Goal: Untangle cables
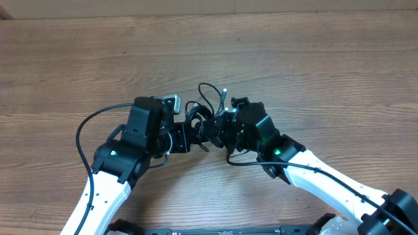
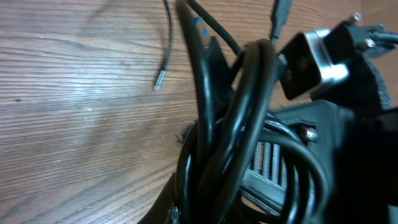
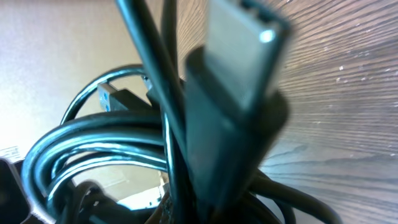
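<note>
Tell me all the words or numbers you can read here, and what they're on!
None: no word, number or sign can be read in any view.
The cables and the metal plug carry no print.
The table shows only wood grain.
Two tiny blue marks beside the cables in the left wrist view are too small to tell if they are letters.

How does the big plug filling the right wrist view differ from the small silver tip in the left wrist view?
The big plug is flat and broad-ended on a thick black body; the small tip is a slim pin on a thin cord. The big plug juts out of the bunched cables; the small tip sits apart, off to one side. Both are silver ends on black cords.
</note>
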Motion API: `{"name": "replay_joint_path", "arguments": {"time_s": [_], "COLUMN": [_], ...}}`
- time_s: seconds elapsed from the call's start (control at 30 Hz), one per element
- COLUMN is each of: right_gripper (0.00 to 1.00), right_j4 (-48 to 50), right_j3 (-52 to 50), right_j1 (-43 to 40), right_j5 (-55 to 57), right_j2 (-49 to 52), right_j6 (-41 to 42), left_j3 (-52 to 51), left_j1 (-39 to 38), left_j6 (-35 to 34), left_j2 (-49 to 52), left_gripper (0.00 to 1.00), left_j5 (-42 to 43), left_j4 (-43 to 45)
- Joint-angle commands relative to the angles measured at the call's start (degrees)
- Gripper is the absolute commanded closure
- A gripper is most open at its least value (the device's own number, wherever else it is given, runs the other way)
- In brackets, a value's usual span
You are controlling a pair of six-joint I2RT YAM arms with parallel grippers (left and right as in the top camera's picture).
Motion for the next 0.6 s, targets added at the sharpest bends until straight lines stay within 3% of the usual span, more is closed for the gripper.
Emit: {"name": "replay_joint_path", "arguments": {"time_s": [0.0, 0.13, 0.33, 0.43, 0.57], "right_gripper": [0.96, 0.96, 0.96, 0.96, 0.96], "right_j4": [-0.3, -0.6, -1.9, -1.9, -2.4], "right_j3": [0.7, 0.7, 0.7, 0.7, 0.7], "right_j1": [0.2, 0.2, 0.2, 0.2, 0.2], "right_j5": [5.7, 5.9, 6.8, 6.8, 6.7], "right_j2": [-0.1, -0.1, -0.1, -0.1, -0.1], "right_j6": [-1.9, -2.0, -3.1, -3.4, -3.5], "left_j3": [1.7, 1.7, 1.7, 1.7, 1.7], "left_j1": [-1.5, -1.5, -1.5, -1.5, -1.5], "left_j6": [3.0, 4.2, 15.0, 18.3, 19.8], "left_j2": [-0.4, -0.4, -0.4, -0.4, -0.4], "left_gripper": [0.96, 0.96, 0.96, 0.96, 0.96], "left_j5": [10.8, 15.3, 30.4, 32.9, 30.0], "left_j4": [0.6, 3.1, 9.2, 9.0, 8.4]}}
